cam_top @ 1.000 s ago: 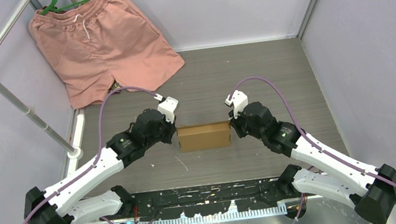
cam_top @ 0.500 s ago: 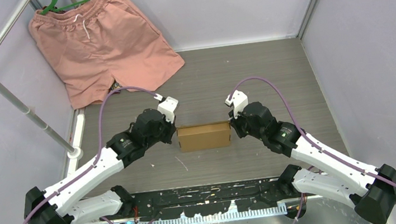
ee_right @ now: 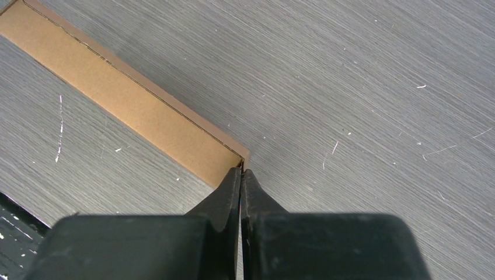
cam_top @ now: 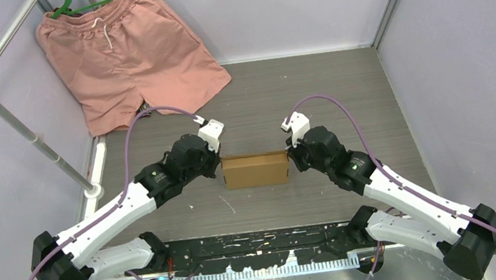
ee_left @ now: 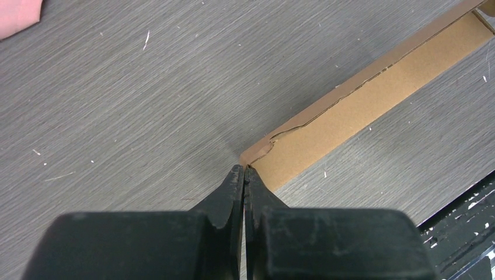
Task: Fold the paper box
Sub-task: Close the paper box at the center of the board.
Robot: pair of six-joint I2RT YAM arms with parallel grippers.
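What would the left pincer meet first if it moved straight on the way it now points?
The dented corner of the plain brown cardboard box. The shut left pincer points right at it, with its tips seemingly touching it, though the depth is hard to judge.

Left pincer (ee_left: 243, 170) drawn fully shut beside paper box (ee_left: 373, 93) corner, left arm (cam_top: 110, 222) shifted slightly.

Pale lavender walls (cam_top: 300, 0) enclose a grey wood-grain table (cam_top: 338, 87).

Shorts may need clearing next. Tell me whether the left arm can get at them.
Probably yes, at the near hem. The left gripper, shut at the box, has only bare table between it and the shorts.
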